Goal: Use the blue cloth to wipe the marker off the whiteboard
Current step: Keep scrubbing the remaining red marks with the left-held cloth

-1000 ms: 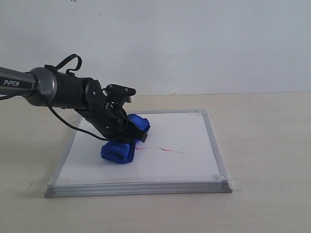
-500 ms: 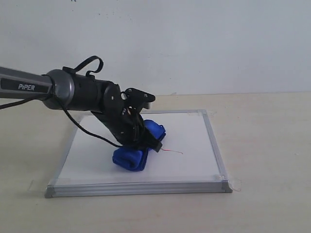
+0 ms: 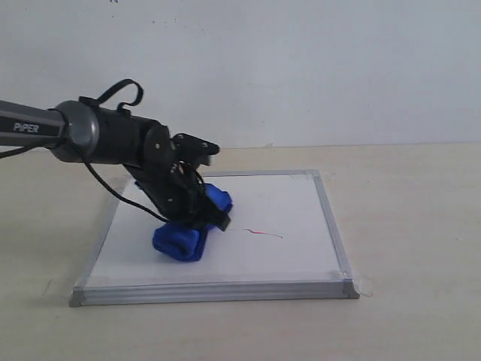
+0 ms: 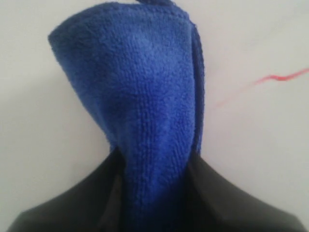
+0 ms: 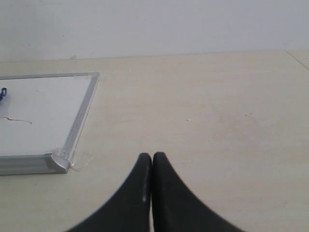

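Observation:
The whiteboard (image 3: 278, 218) lies flat on the table, silver-framed. A short wavy red marker line (image 3: 264, 234) runs right of the board's middle; it also shows as a red streak (image 4: 282, 76) in the left wrist view and faintly as the marker (image 5: 17, 119) in the right wrist view. My left gripper (image 3: 197, 213) is shut on the blue cloth (image 3: 184, 237), pressing it onto the board just left of the line. The cloth (image 4: 140, 106) fills the left wrist view between the dark fingers (image 4: 227, 198). My right gripper (image 5: 152, 157) is shut and holds nothing, over bare table beside the whiteboard (image 5: 43, 104).
The beige table (image 3: 413, 226) stretches right of the board. A white wall stands behind. Clear tape tabs (image 3: 363, 284) mark the board's near corners. A black cable (image 3: 113, 188) hangs from the left arm over the board's far left part.
The left gripper swept the cloth right over the line's left end, then drew back left. The red line is shorter than a second ago. The right arm stays still.

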